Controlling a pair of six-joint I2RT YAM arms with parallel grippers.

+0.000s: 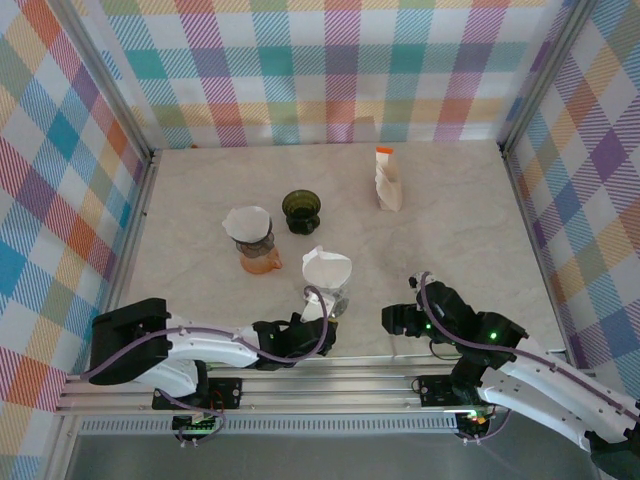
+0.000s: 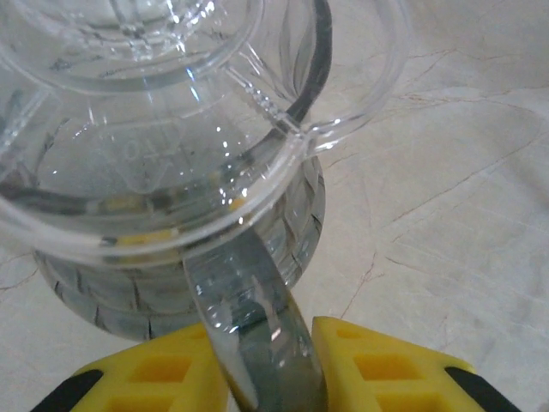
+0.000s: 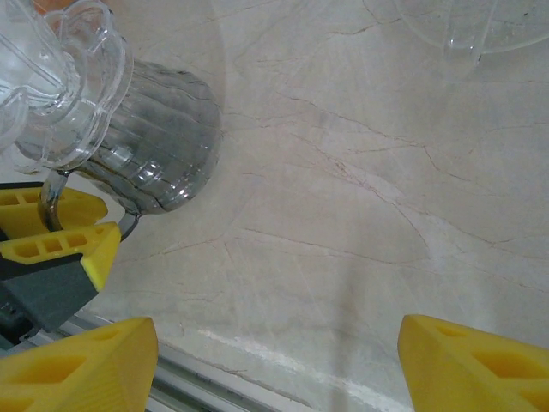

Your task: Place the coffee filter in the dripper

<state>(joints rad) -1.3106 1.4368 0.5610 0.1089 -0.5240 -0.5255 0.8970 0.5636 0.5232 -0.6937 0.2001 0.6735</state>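
A clear glass dripper (image 1: 330,295) stands near the table's front middle with a white coffee filter (image 1: 327,265) sitting in its cone. My left gripper (image 1: 314,316) is right in front of it. In the left wrist view its yellow fingers (image 2: 163,373) press both sides of the curved grey handle of the glass server under the dripper, so the gripper (image 2: 270,348) is shut on it. My right gripper (image 1: 400,318) hovers low to the right, open (image 3: 279,360) over bare marble. The right wrist view has the clear dripper (image 3: 120,137) at its left edge.
A dark grey dripper (image 1: 262,260) holding another white filter (image 1: 247,222) stands on an orange server left of centre, with a dark green dripper (image 1: 301,211) behind. A stack of folded filters (image 1: 388,182) stands at the back right. Plaid walls enclose the table (image 1: 450,240); a metal rail runs along the front.
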